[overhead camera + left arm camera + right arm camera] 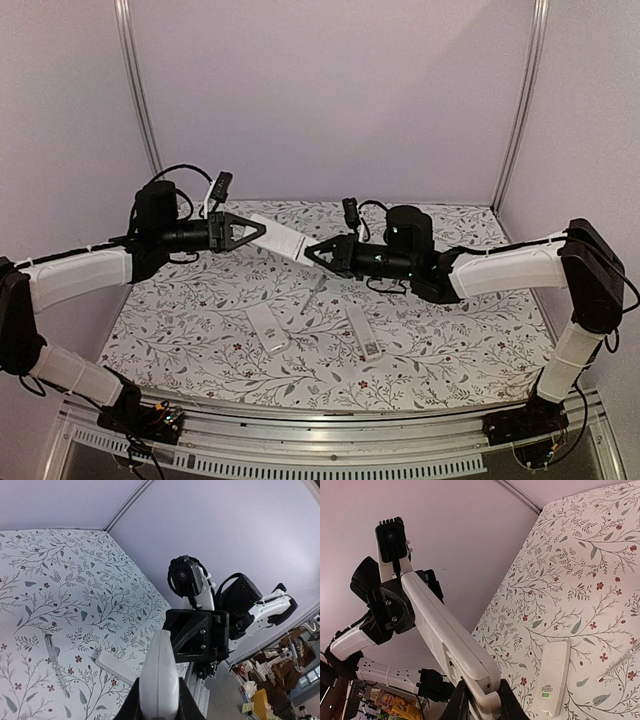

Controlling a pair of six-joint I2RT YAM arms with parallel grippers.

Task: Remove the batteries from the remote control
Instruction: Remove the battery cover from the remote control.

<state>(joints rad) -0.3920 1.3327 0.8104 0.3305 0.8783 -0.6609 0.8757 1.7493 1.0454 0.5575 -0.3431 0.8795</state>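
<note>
A long white remote control (285,239) hangs in the air above the table, held at both ends. My left gripper (258,231) is shut on its left end and my right gripper (312,252) is shut on its right end. In the left wrist view the remote (160,665) runs away from my left gripper (159,696) toward the right gripper's black fingers (197,635). In the right wrist view my right gripper (482,700) pinches the remote (440,622) at an end with a recessed slot. No batteries show in any view.
Two more white remotes lie on the floral tablecloth (450,340) below: a shorter one (268,330) and one with a green label (363,336), (552,677). A thin grey pen-like tool (313,297), (56,665) lies between them, farther back.
</note>
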